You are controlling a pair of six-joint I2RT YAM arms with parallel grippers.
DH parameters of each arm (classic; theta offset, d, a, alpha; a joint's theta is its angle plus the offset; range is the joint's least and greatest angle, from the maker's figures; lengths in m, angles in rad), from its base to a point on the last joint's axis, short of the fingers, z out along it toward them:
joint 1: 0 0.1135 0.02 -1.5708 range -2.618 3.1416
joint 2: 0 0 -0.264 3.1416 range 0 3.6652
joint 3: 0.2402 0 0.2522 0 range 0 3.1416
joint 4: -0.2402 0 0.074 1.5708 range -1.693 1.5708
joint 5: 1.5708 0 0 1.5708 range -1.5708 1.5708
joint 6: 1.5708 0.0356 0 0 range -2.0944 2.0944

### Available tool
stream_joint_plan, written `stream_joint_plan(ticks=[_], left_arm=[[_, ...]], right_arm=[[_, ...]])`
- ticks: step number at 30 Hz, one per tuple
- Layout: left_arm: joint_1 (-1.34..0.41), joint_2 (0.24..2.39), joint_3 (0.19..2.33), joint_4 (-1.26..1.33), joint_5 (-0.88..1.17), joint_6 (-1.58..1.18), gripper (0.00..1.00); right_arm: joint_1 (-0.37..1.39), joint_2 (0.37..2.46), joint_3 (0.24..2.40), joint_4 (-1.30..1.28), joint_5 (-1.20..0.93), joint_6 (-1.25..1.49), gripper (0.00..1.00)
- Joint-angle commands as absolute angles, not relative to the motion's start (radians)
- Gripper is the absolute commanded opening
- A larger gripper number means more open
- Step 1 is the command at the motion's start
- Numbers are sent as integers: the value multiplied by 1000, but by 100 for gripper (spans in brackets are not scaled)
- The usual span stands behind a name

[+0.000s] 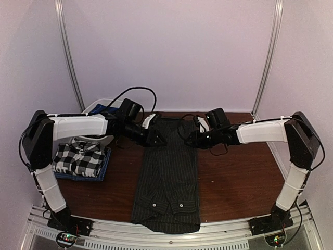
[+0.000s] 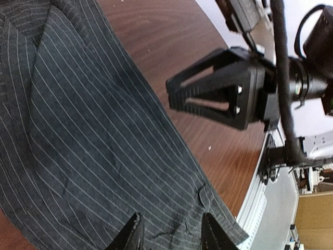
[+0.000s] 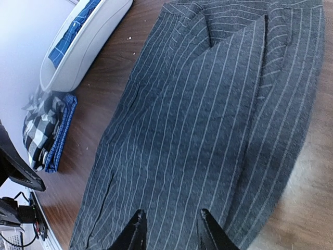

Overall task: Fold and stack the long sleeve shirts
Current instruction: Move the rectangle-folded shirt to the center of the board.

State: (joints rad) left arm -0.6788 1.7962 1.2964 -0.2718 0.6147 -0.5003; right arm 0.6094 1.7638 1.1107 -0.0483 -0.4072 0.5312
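so the charcoal pinstriped cloth shirt [image 1: 165, 177] is laid out as one long narrow strip down the middle of the dark wooden table [image 1: 234, 177]. its long axis runs straight from the far edge to the near edge, and the near end sits right at the near edge.

both arms are reaching in over the far end. the left gripper [image 2: 170, 219] is above the left side of that end and the right gripper [image 3: 171, 213] is above the right side, so each arm is nearest its own corner. on both of them the fingers are spread apart with nothing pinched. in each wrist view the striped cloth lies just under and ahead of the tips, and the rest of the shirt stretches away toward the near edge. i can't tell if the tips are actually touching the fabric.

my guess is the next move is a grab on each far corner, then a fold back along that long axis toward the near edge.

over by the left edge the black-and-white checked shirt [image 1: 78, 156] is already folded and sitting on the checked dark blue shirt [image 1: 106, 162], well apart from the strip. there's a white plastic tub [image 3: 88, 52] in the far left corner with something blue in it.
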Motion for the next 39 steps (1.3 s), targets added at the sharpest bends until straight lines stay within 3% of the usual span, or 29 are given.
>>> stream_joint_plan(ticks=[1, 8, 27, 39], left_arm=[[-647, 1920, 1438, -177, 575, -546, 37], [-622, 2161, 1696, -178, 527, -575, 31], [-588, 2554, 1993, -164, 450, -705, 28], [-534, 2746, 2314, -149, 492, -804, 28]], right_arm=[[612, 1889, 1232, 49, -481, 564, 34], [608, 2063, 1359, 81, -509, 594, 32], [519, 2346, 1503, -21, -475, 555, 29], [412, 2503, 1867, -261, -523, 453, 32]])
